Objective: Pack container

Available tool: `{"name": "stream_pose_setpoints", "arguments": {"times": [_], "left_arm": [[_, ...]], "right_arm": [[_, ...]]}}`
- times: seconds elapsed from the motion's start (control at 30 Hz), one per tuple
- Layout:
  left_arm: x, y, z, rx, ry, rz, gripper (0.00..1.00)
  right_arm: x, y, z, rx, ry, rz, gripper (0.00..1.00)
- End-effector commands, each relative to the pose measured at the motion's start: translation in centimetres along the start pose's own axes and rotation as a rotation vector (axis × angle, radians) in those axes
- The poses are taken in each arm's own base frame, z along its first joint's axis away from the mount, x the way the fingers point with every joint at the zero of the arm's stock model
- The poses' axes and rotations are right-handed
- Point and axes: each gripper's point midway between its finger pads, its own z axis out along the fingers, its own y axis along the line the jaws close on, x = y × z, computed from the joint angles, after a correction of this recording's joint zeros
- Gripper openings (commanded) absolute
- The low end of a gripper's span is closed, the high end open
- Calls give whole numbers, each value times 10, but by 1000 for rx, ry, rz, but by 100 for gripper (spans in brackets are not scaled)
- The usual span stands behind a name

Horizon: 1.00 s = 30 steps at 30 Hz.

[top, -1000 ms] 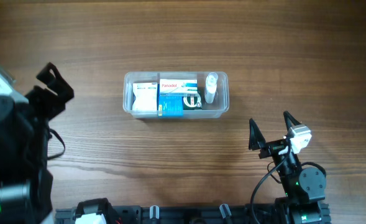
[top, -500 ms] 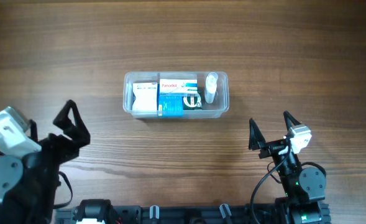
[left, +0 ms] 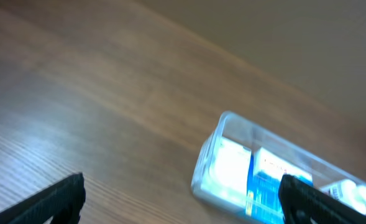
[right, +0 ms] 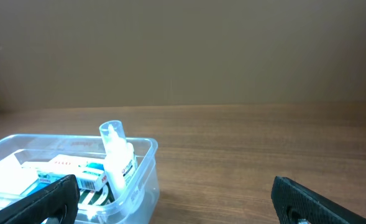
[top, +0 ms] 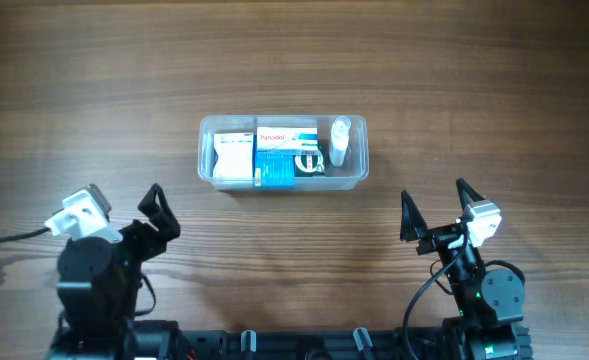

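The clear plastic container [top: 206, 152] sits in the middle of the wooden table. It holds a white box [top: 234, 155], a blue-and-white box [top: 277, 150] and a small clear bottle [top: 339, 140] at its right end. My left gripper [top: 152, 215] is open and empty at the near left, well short of the tub. My right gripper [top: 434, 192] is open and empty at the near right. The left wrist view shows the container [left: 232, 119] ahead to the right, blurred. In the right wrist view the container [right: 146, 148] and the bottle [right: 115, 158] lie ahead to the left.
Bare wood grain surrounds the tub on all sides. A black rail [top: 304, 345] runs along the table's near edge between the two arm bases. A plain brown wall [right: 183, 56] stands behind the table's far edge.
My left arm has drawn back from the far left toward the near edge, gripper still open. The right arm and the tub's contents have not moved.
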Motion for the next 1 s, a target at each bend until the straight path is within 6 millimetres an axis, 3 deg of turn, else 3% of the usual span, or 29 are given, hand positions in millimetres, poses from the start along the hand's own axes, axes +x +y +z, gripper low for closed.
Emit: {"name": "stream_pose_setpoints", "arguments": {"times": [0.0,0.2,0.33,0.5,0.73,0.97], "left_arm": [[20,2,19,56,-64,-19,100],[18,-12,32,219,-291,-41,100],[23,-11,36,265,-372,-57,100],[37,-4,42,265,-373,-57,100],[51,2,48,207,-330,100,100],[51,2,49,203,-334,163,100]], "right_arm": [[-2,2,-1,-11,-12,-19,100],[-2,2,-1,-11,-12,-19,100],[-2,2,-1,-11,-12,-19,100],[-2,2,-1,-11,-12,-19,100],[-2,2,-1,-11,-12,-19,100],[-2,2,-1,-11,-12,-19,100]]}}
